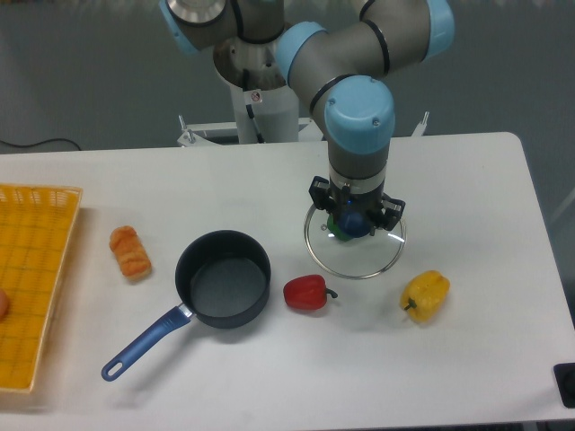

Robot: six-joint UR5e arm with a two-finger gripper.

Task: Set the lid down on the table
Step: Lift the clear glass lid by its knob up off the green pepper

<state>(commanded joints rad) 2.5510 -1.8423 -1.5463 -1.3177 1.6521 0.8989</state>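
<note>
We judge the glass lid (355,256) held well above the tabletop (467,180) right of the saucepan (223,278); our hand (355,220) clasps its knob, release remaining.

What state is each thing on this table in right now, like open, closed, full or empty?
lid: off the pot, level, held well above the table.
gripper: around the lid's knob, holding it.
saucepan: uncovered, empty, upright.
red pepper: lying loose.
yellow pepper: lying loose.
orange pastry-like item: lying loose.
yellow basket: nearly empty, something at its left edge.
</note>
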